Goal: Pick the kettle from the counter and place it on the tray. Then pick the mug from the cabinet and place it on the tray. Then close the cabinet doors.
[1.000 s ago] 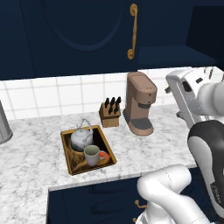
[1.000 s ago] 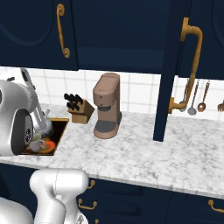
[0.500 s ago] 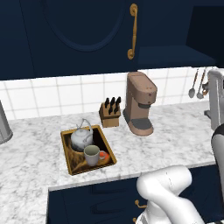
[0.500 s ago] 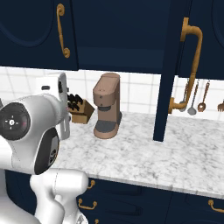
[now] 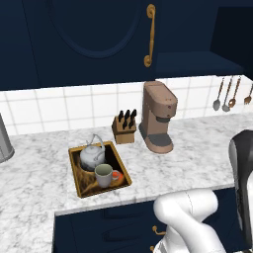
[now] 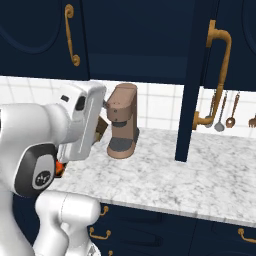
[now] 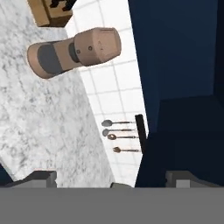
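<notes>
Sitting together inside the tray (image 5: 79, 185), at the lower left of the left base view, are the kettle (image 5: 92, 155) and the mug (image 5: 104, 175). Both rest in the dark tray set into the white marble surface (image 5: 197, 150). One cabinet door (image 6: 192, 80) hangs open at the right. The claw (image 7: 111, 178) is spread wide with nothing in it.

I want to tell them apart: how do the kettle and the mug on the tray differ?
The kettle is silver-grey metal and squat, with a thin arched handle on top; the mug is beige-grey with a pale green inside and is open on top. The kettle sits nearer the wall, the mug nearer the counter's front edge. Both stand upright in the tray.
</notes>
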Tool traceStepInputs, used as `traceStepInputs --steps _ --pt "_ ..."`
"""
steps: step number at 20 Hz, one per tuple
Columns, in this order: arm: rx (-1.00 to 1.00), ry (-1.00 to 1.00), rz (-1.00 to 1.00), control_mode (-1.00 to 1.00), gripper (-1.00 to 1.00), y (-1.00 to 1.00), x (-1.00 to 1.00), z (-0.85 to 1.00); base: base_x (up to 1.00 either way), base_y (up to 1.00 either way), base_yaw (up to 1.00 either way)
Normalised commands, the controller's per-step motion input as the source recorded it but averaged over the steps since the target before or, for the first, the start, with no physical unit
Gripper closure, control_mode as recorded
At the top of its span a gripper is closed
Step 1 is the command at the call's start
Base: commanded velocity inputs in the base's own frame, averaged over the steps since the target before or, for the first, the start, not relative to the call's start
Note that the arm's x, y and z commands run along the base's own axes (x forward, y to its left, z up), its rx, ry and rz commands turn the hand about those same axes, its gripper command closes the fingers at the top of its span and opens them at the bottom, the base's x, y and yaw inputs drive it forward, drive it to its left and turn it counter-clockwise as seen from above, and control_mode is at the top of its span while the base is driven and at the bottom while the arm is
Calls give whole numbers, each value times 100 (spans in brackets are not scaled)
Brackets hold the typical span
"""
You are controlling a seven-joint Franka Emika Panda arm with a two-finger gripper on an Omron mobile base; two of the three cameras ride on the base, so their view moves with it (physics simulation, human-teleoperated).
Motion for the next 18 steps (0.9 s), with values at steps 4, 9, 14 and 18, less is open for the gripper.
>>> traceStepInputs --steps 4,9,14,18 --pt "0 0 -35 -100 -100 -75 -49 0 0 0 0" --pt "0 0 -19 -100 -100 -81 -57 0 0 0 0" --pt "0 0 -10 -100 -100 -79 -67 6 0 0 0" --pt "0 3 -5 -100 -100 -72 -36 12 0 0 0"
